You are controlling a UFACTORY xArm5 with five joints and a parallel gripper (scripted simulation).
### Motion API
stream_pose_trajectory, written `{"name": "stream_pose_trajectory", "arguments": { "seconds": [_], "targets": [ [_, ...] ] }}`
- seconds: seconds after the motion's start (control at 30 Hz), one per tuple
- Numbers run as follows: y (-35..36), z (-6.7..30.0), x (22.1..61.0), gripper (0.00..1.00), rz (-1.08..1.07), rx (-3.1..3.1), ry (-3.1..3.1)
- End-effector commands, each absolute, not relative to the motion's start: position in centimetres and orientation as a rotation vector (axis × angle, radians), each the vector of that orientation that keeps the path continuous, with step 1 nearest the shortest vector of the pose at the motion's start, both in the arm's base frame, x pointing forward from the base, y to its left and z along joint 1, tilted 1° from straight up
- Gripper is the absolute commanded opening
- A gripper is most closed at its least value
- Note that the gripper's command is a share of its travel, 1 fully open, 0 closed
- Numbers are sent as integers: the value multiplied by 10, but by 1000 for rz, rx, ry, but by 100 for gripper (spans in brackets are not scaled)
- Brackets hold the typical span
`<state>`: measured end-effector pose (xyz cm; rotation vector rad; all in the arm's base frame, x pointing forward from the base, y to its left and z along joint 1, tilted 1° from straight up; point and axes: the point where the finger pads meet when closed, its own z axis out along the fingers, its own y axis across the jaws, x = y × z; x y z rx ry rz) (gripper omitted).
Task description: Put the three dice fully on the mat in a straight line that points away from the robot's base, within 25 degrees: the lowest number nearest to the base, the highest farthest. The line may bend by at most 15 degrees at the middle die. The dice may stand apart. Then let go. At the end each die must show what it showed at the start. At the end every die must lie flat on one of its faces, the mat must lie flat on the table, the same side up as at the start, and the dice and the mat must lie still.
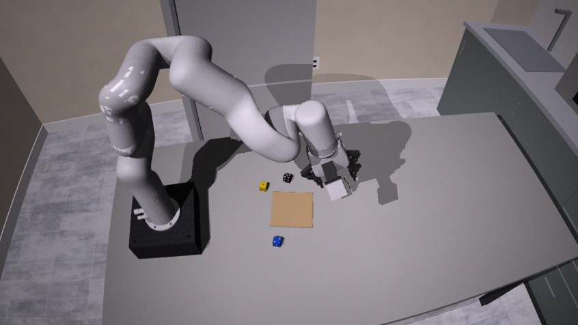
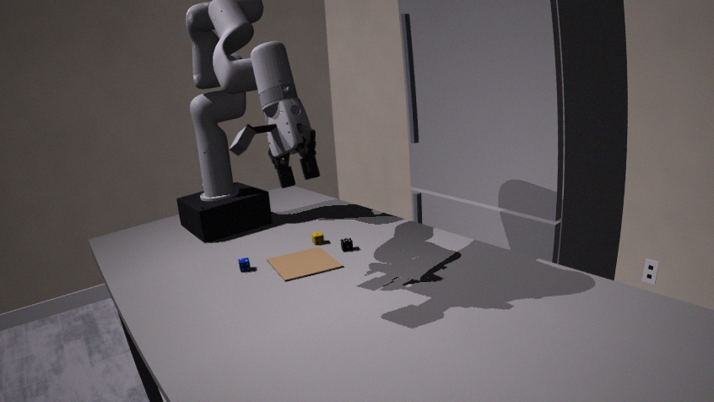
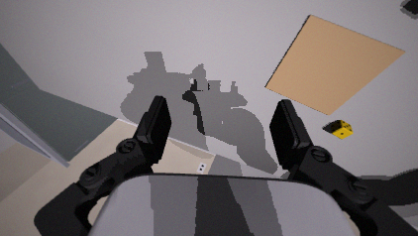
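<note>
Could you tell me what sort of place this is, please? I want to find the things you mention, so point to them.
Probably a kitchen: there is a counter with an inset sink area [image 1: 523,48], a tap [image 1: 557,33], and what looks like a tall fridge [image 2: 478,100] with long handles.

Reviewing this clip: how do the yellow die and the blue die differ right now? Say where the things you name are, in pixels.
The yellow die [image 1: 263,186] [image 2: 317,238] [image 3: 343,129] has dark pips; the blue die [image 1: 277,241] [image 2: 244,264] has pale ones. The yellow die shows in the wrist view; the blue die cannot be made out there. Both are off the mat [image 1: 292,209] [image 2: 305,263] [image 3: 335,64].

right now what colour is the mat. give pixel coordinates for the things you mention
Plain light orange-tan; the mat [image 1: 292,209] [image 2: 305,263] [image 3: 335,64] shows best in the top view.
</note>
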<state>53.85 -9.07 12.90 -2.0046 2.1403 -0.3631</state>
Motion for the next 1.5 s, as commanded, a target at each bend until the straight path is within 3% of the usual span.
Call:
{"name": "stream_pose_trajectory", "arguments": {
  "seconds": [0.0,0.17,0.2,0.27,0.3,0.37,0.4,0.6,1.3,1.47],
  "targets": [
    [-127,109,478,100,-271,-2051,2216],
    [-131,107,473,100,-271,-2051,2216],
    [-146,92,434,100,-193,-2073,2259],
    [-146,92,434,100,-193,-2073,2259],
    [-155,81,402,100,-121,-2087,2293],
    [-156,81,400,100,-121,-2087,2293],
    [-161,72,373,100,-62,-2096,2315],
    [-166,62,339,100,19,-2103,2341],
    [-165,55,338,100,21,-2103,2341],
    [-167,25,336,100,21,-2103,2341]
  ]
}}
